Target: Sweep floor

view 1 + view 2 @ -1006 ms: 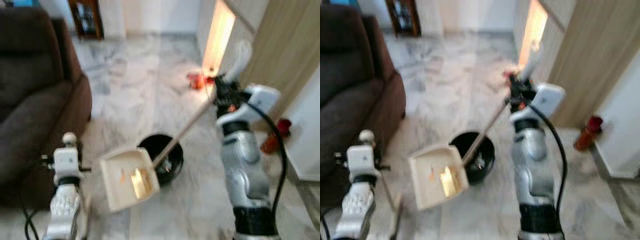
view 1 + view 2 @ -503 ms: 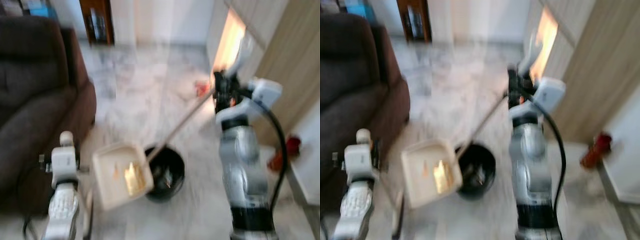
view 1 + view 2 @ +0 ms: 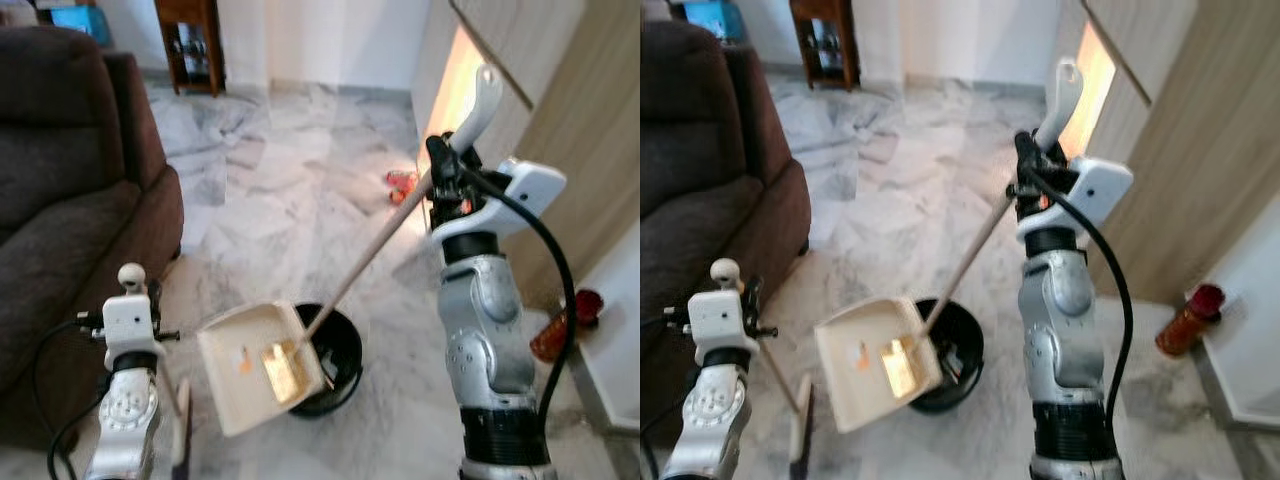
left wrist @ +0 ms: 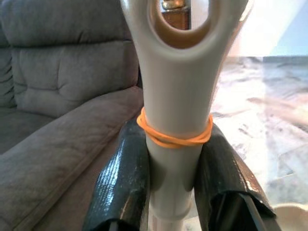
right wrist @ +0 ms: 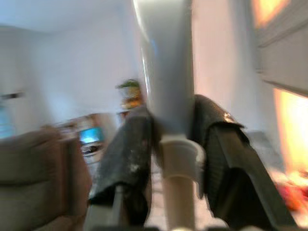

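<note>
Since 1 s ago the dustpan has stayed at about the same height, still over the rim of the black bin; whole view has shifted and sharpened, so the camera moved. R gripper is clamped on the dustpan's long handle near its white top grip, arm raised at chest height. Pan is tilted, with yellowish debris lying inside. L gripper pinches the broom handle, fingers tight either side just below an orange rubber band. Broom head rests on the marble floor by the brown sofa. Red bottle stands near the wall, at right.
</note>
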Motion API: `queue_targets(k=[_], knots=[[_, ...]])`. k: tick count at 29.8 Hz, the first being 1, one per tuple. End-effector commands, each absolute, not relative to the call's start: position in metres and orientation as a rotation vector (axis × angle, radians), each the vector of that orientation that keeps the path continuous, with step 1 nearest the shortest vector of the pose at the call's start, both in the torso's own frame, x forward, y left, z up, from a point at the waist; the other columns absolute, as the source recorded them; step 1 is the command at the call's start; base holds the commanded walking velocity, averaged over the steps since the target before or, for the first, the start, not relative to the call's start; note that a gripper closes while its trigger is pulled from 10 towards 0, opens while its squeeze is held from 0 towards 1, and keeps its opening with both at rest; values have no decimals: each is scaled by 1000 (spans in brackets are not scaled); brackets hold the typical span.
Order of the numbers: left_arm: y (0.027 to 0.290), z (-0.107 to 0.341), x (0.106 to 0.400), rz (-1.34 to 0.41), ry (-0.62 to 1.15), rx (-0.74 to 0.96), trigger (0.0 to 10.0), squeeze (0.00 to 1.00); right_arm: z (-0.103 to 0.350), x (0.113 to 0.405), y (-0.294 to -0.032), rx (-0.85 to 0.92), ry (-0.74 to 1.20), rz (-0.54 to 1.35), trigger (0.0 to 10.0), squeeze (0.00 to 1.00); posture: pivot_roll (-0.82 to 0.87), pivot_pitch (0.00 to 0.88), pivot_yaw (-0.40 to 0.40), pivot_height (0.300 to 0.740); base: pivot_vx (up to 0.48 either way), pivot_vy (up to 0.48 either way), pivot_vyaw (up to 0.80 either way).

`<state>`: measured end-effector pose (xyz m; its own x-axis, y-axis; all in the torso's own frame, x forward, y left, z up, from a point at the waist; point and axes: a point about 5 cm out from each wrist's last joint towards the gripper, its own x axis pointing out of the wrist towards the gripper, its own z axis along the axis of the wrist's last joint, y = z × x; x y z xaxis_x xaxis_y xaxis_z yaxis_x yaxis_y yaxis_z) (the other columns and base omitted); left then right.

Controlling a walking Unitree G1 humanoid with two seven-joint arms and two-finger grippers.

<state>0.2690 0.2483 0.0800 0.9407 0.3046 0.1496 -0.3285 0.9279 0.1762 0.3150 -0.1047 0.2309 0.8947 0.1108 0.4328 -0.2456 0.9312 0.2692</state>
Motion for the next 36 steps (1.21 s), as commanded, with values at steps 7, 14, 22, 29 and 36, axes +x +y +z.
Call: queue_targets(k=[7,14,22,29,36], knots=[[243,89,275,304,-168,215,10000,0,242,313,-116,357,-495,162,10000,0,148,0,-29,740,296,0,0],[242,89,275,304,-169,214,10000,0,243,312,-115,358,-498,166,10000,0,148,0,-31,740,295,0,0],[241,89,275,303,-169,212,10000,0,243,313,-115,358,-498,170,10000,0,148,0,-34,740,296,0,0],[240,88,274,306,-166,210,10000,0,244,313,-114,358,-498,174,10000,0,147,0,-37,740,294,0,0],[239,88,273,302,-169,205,10000,0,241,312,-113,355,-490,170,10000,0,147,0,-36,740,118,0,0]])
